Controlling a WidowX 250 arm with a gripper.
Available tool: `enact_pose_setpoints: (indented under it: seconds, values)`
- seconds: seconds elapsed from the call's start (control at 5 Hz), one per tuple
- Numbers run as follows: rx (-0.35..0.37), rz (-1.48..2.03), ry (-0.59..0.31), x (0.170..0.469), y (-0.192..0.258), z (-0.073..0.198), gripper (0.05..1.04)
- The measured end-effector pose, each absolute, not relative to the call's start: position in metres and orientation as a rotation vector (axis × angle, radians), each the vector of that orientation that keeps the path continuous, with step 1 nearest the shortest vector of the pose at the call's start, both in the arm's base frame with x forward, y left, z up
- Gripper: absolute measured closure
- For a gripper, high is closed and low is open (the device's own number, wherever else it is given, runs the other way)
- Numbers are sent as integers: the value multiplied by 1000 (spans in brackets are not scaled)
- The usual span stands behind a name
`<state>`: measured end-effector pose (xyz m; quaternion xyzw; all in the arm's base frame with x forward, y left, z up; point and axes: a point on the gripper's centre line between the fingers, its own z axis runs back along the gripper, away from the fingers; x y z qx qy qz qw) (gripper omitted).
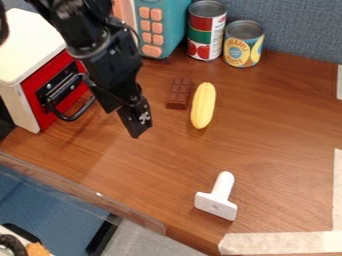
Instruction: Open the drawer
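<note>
Work surface [277, 135]: wood-look, smooth, with visible grain and a low sheen across the centre of the frame; tape strips [280, 243] at lower right — matt, paper-like. Cans [244, 44] at upper centre: bare metal rims, printed labels with a smooth finish; the panel [294, 30] behind them — woven cloth in appearance, matt. Red drawer front [50, 87] at left: glossy; corn [203, 105] and white T-shaped tool [217, 197]: smooth, plastic-looking.
</note>
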<state>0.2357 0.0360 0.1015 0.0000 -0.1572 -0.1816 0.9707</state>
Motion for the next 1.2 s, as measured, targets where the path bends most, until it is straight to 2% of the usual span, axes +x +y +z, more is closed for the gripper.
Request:
enact_pose_setpoints:
  seconds: [0.6, 0.8, 1.2]
  values:
    - [174, -231, -296, 270, 67, 47, 83]
    - [197, -204, -308, 283, 80, 50, 83]
    - [200, -171, -324, 287, 93, 60, 83]
